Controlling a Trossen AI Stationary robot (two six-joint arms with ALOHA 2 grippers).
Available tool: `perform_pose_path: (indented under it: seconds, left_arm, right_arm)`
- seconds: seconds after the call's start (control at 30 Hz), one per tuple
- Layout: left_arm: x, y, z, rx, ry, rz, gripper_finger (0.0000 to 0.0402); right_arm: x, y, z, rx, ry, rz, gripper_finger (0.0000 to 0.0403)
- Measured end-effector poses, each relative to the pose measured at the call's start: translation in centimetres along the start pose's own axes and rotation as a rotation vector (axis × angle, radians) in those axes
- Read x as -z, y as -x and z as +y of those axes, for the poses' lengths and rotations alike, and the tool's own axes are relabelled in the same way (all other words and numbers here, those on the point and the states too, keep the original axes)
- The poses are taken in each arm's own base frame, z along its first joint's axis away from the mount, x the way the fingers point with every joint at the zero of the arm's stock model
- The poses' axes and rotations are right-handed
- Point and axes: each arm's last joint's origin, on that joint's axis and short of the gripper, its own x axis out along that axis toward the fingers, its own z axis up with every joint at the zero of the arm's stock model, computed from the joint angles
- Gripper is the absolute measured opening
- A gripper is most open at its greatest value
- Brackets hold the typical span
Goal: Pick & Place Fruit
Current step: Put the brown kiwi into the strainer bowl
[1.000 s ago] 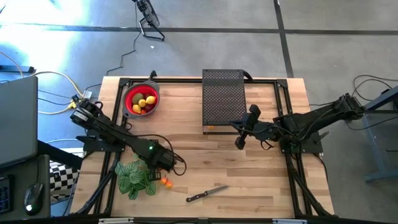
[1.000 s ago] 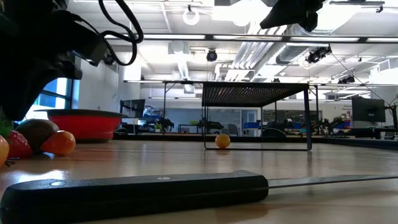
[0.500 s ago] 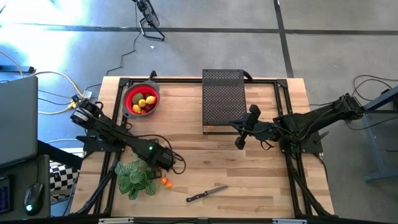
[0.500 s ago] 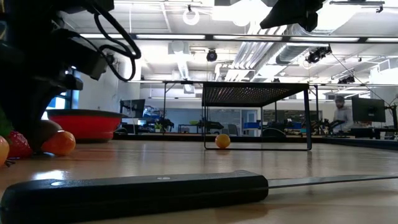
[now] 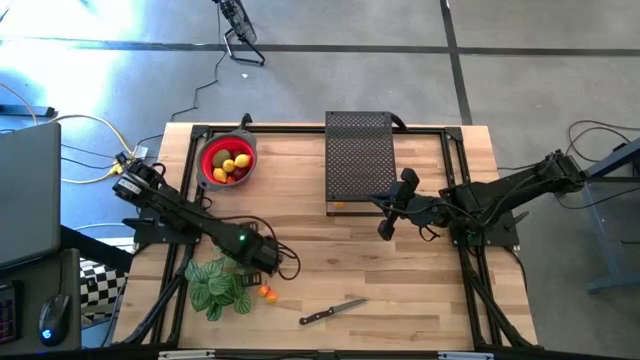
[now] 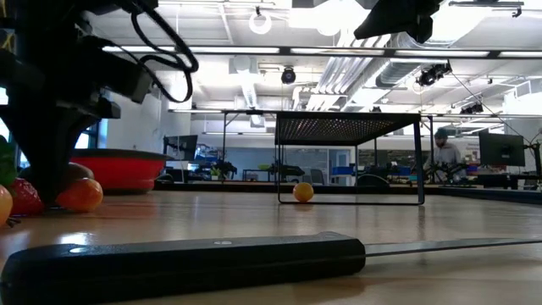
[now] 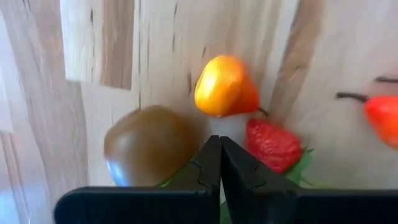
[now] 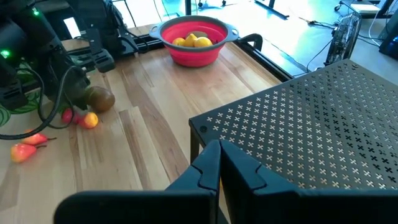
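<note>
A brown kiwi (image 7: 149, 144), a small orange fruit (image 7: 225, 85) and a red strawberry (image 7: 273, 144) lie close together on the table beside the leafy plant (image 5: 218, 285). My left gripper (image 7: 220, 146) is shut and points down, its tips low between the kiwi and the strawberry. In the low view it (image 6: 47, 191) hides most of the kiwi. The red bowl (image 5: 229, 160) at the far left holds lemons and other fruit. My right gripper (image 8: 219, 149) is shut with nothing in it, raised by the near edge of the black mesh rack (image 5: 358, 160). My left gripper comes from above with shut fingers (image 7: 208, 163) pointing down into the gap between the kiwi and the strawberry. Whether they touch either fruit or the table, I cannot tell.
A black-handled knife (image 5: 332, 312) lies near the table's front edge. One orange fruit (image 6: 302, 191) sits under the mesh rack. Another red-orange fruit (image 7: 382, 118) lies beside the cluster. Bare wood stretches between the fruit cluster and the rack. A person (image 6: 440, 152) shows in the room behind.
My left gripper has tipped and sunk a little toward the kiwi, staying shut; in the low view it now covers more of the kiwi. The fruit has not moved.
</note>
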Motion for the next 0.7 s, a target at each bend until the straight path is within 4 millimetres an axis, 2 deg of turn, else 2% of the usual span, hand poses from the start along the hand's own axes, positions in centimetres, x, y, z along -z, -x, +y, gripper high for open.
perform_pose_path:
  seconds: [0.17, 0.33, 0.57, 0.7]
  left_arm:
    - [-1.6, 1.5, 0.0, 0.019, 0.008, -0.066, 0.0]
    - [-3.1, 3.4, 1.0, 0.016, 0.019, -0.073, 0.0]
    - [-3.0, 5.5, 2.7, -0.068, 0.085, 0.059, 0.0]
    - [-2.9, 5.7, 3.3, -0.117, 0.106, 0.082, 0.0]
  right_arm:
    - [0.0, 0.0, 0.0, 0.0, -0.001, -0.001, 0.0003]
    - [0.0, 0.0, 0.0, -0.001, -0.003, -0.003, 0.0003]
    - [0.0, 0.0, 0.0, -0.002, -0.001, -0.002, 0.0003]
    - [0.0, 0.0, 0.0, -0.002, 0.005, -0.002, 0.0003]
